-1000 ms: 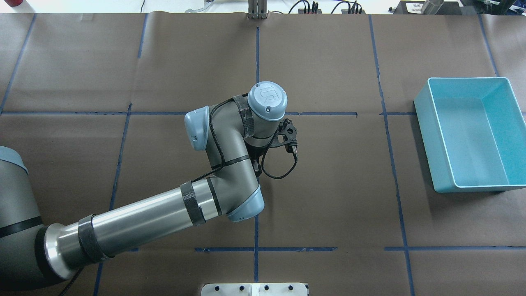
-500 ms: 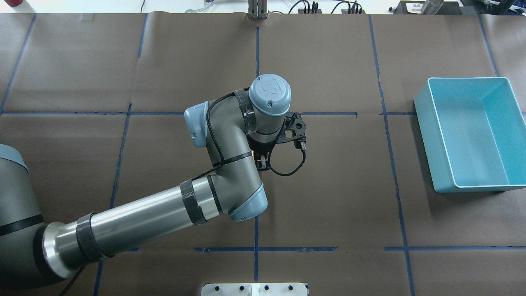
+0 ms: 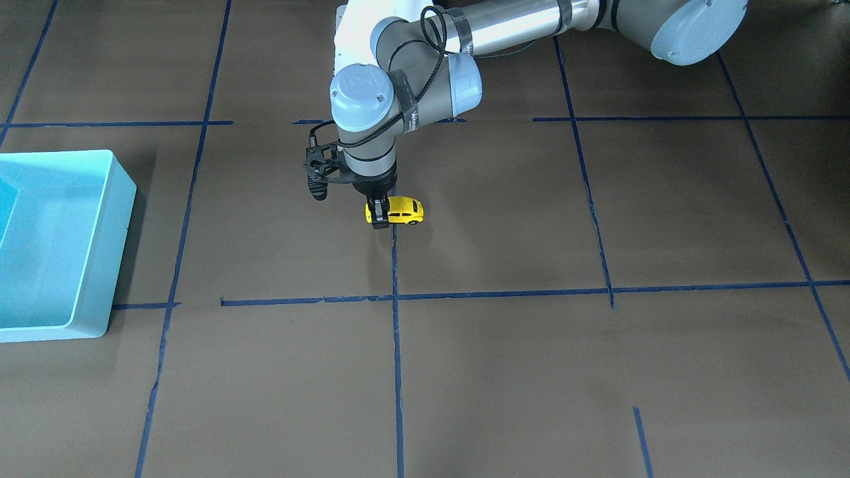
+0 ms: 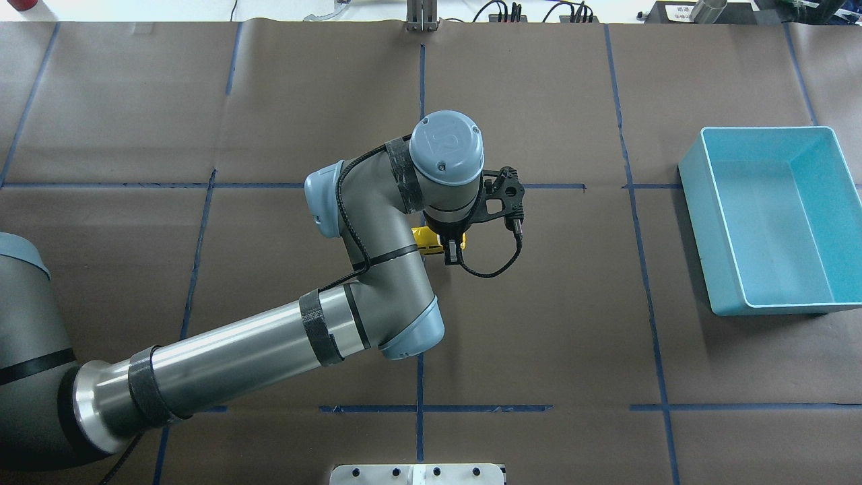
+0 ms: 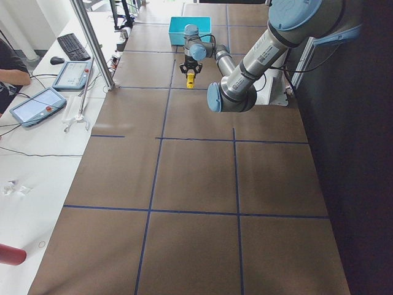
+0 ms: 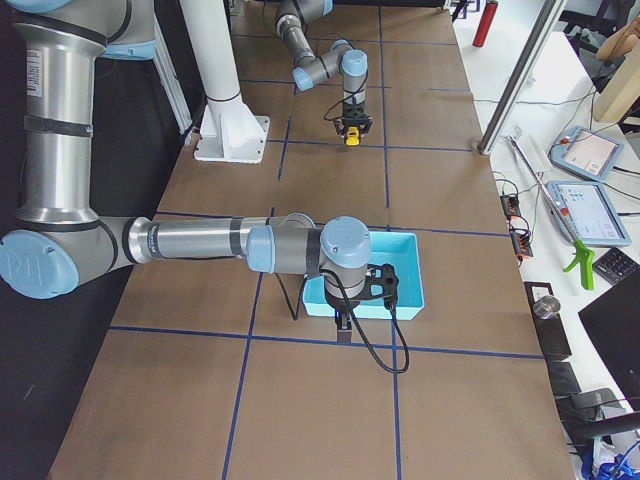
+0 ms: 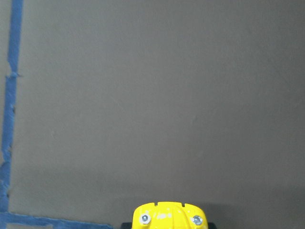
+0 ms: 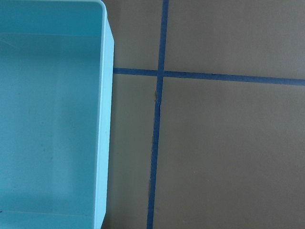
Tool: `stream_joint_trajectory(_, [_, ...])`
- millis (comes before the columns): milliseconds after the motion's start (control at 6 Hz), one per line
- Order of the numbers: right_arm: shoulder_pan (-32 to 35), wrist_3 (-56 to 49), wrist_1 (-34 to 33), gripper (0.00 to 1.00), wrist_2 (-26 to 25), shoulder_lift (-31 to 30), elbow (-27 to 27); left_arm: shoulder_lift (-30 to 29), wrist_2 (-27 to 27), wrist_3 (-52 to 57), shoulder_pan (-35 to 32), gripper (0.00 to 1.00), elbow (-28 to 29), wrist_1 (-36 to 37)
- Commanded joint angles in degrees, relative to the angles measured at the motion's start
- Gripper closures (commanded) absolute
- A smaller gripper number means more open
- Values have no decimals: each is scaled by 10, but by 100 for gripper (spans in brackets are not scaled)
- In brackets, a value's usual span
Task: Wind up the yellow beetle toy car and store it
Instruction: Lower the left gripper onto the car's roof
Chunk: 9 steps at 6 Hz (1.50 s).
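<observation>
- The left arm (image 4: 229,357) reaches in to the middle of the tabletop (image 3: 531,372), elbow bent, with the last wrist joint pointing straight down.
- The left jaws are pinched narrow on one end of the yellow beetle toy car (image 3: 403,210). From the front camera, one finger sits in front of the car and the rest of the body sticks out sideways.
- The car is level, wheels down, right by the centre blue tape line (image 3: 396,265) and well apart from the light-blue bin (image 3: 119,252). The wheels don't touch the tabletop.
- The left wrist cam only catches a rounded yellow end of the car at its bottom edge.
- The right arm (image 6: 200,240) hangs wrist-down just beside the bin. Right jaws: can't tell if they're wide or narrow.
- Writing: there's a "UR" logo on the blue-grey joint cap (image 4: 446,143). The white lettering on the wrist strap is too small to read.
</observation>
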Motion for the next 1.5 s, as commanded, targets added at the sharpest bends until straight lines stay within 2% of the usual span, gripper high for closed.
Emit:
stream_joint_trajectory(0, [-1, 0, 0, 0, 0, 0, 0, -1, -11, -1, -1, 92, 33, -62])
stream_joint_trajectory(333, [-1, 0, 0, 0, 0, 0, -1, 0, -23, -2, -11, 92, 36, -62])
stream_joint_trajectory(833, [-2, 0, 0, 0, 0, 0, -1, 3, -71, -2, -23, 92, 50, -63])
stream_joint_trajectory(1333, [-2, 0, 0, 0, 0, 0, -1, 2, -85, -3, -24, 93, 62, -82])
